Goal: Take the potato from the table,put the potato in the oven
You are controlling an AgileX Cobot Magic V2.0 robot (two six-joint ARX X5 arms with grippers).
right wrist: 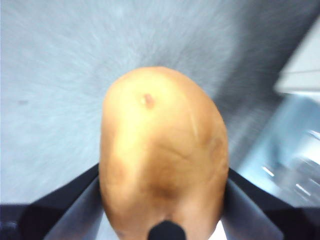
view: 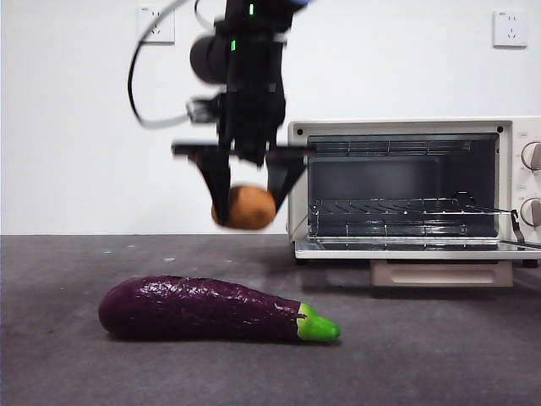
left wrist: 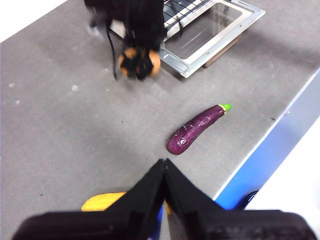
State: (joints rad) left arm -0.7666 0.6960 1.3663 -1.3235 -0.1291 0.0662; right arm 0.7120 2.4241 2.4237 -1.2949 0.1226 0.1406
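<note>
The orange-brown potato point(view: 250, 208) hangs in the air above the table point(view: 439, 355), with my right gripper point(view: 247, 203) shut on it from both sides. It sits just left of the oven point(view: 397, 125), roughly level with the wire rack. The oven door point(view: 414, 248) lies folded down and open. In the right wrist view the potato point(right wrist: 162, 145) fills the frame between the black fingers point(right wrist: 75, 200). The left wrist view shows the potato point(left wrist: 154, 63) held beside the open door point(left wrist: 215, 30). My left gripper point(left wrist: 163, 164) is shut, empty and high over the table's near edge.
A long purple eggplant point(view: 203, 309) with a green tip lies on the table in front of the oven, also seen as the eggplant point(left wrist: 195, 129) from above. A yellow object point(left wrist: 102, 201) lies close under the left gripper. The table edge point(left wrist: 270, 135) runs near the eggplant.
</note>
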